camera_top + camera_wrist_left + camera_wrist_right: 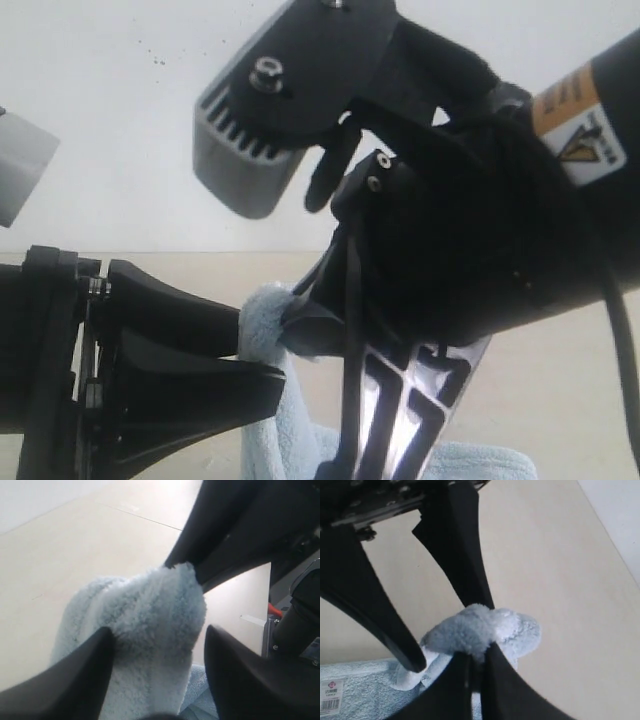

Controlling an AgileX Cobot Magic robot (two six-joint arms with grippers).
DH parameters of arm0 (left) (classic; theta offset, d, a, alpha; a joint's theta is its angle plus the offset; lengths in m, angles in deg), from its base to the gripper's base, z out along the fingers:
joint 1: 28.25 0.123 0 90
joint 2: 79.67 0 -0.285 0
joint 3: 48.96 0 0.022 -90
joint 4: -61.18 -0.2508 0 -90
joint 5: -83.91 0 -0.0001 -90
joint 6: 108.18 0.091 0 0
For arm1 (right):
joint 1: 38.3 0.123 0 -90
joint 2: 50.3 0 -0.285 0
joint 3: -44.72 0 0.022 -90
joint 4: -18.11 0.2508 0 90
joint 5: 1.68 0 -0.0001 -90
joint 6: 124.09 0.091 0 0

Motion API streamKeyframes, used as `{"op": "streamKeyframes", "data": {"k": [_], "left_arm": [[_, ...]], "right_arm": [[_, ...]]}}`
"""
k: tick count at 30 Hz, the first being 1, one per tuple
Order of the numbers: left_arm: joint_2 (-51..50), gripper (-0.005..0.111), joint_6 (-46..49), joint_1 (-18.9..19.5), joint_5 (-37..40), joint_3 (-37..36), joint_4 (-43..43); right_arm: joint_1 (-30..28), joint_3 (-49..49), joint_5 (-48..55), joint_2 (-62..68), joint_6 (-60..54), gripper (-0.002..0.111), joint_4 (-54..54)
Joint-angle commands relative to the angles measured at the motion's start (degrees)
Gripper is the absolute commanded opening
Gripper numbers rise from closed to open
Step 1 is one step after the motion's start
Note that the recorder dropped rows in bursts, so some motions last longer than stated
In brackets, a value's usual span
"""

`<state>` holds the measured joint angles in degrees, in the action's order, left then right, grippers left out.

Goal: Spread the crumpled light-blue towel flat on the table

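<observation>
Clamps a raised fold of the pale-blue fluffy terry towel (485,625) in the fully closed right gripper (477,652). Straddles it with the wide-parted, empty left gripper (157,630). Drapes onto the smooth cream table (560,580).

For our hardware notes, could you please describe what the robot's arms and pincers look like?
The left pincer and right pincer have matte black, tapering fingers. The right arm is bulky and black, with a grey ribbed housing, an orange-and-white warning label and a black cable. One of its fingers shows an open lattice of ribs.
</observation>
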<state>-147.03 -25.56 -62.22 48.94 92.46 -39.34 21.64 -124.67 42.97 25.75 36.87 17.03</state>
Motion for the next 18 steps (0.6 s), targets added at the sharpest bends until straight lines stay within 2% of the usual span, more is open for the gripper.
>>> {"op": "streamKeyframes", "data": {"k": [1, 4, 6, 13, 18], "left_arm": [[0.00, 0.052, 0.38, 0.13, 0.54, -0.24, 0.57], [0.00, 0.051, 0.38, 0.13, 1.19, -0.24, 0.57], [0.00, 0.047, 0.38, 0.13, 2.06, -0.24, 0.57], [0.00, 0.004, 1.10, 0.13, 2.02, -0.24, 0.57], [0.00, 0.004, 1.12, 0.13, 2.15, -0.24, 0.57]], "right_arm": [[-0.02, 0.19, 0.08, -0.18, -3.70, 0.000, 4.83], [-0.02, 0.19, 0.08, -0.18, -4.29, 0.000, 6.43], [-0.02, 0.19, 0.08, -0.18, -4.39, 0.000, 6.78], [-0.02, 0.19, 0.30, -0.18, -4.37, 0.000, 6.74], [-0.02, 0.19, 0.40, -0.29, -4.41, 0.000, 6.74]]}}
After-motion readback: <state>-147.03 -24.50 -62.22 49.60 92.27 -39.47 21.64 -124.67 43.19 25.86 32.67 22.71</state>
